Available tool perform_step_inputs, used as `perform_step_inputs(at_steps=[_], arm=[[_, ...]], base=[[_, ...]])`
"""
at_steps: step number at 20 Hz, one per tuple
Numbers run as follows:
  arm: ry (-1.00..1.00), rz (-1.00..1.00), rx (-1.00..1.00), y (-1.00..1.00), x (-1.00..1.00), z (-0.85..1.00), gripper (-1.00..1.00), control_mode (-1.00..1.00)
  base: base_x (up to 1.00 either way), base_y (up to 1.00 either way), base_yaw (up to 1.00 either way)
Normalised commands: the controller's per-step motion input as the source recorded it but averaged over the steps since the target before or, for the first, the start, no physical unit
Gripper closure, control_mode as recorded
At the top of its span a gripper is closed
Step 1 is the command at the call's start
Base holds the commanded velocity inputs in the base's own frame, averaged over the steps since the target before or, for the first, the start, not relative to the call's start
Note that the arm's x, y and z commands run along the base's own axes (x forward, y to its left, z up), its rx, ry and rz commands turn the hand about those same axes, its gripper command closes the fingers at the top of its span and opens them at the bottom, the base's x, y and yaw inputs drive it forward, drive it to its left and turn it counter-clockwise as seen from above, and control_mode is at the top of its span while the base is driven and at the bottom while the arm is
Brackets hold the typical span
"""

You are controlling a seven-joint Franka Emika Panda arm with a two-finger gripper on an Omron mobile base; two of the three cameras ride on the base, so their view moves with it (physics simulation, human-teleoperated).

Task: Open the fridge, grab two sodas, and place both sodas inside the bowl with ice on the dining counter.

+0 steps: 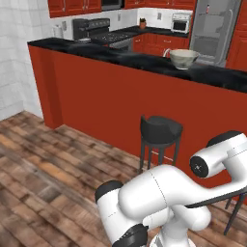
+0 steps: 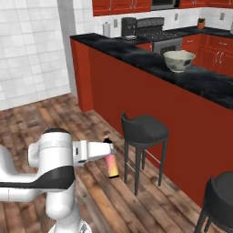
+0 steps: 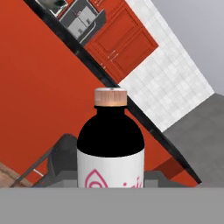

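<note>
My gripper (image 2: 109, 148) is shut on a soda (image 2: 112, 166), a slim pink-to-orange bottle held low over the wood floor, left of the nearest stool. Up close in the hand view the soda (image 3: 110, 144) has a copper cap, dark shoulders and a white label with a pink mark. The pale bowl (image 1: 183, 58) (image 2: 179, 60) stands on the black marble dining counter (image 1: 120, 59) (image 2: 136, 53), well above and beyond the gripper. The grey fridge (image 1: 212, 29) is at the far back right, behind the counter; I cannot tell how its door stands.
A black stool (image 1: 160, 130) (image 2: 144, 129) stands against the counter's red front panel (image 1: 101, 101), close to the right of the held bottle. A second stool (image 2: 221, 193) is at the lower right. A stove (image 1: 103, 34) and red cabinets line the back wall.
</note>
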Motion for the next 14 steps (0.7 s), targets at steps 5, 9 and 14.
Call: perform_step_inputs(at_steps=[5,9,14], arm=[[0.00,0.00,0.00,0.00,0.00,0.00,1.00,1.00],[0.00,0.00,0.00,0.00,0.00,0.00,1.00,1.00],[0.00,0.00,0.00,0.00,0.00,0.00,1.00,1.00]], base=[[0.77,0.63,-0.36],[0.75,0.50,-0.37],[0.79,0.28,-0.38]])
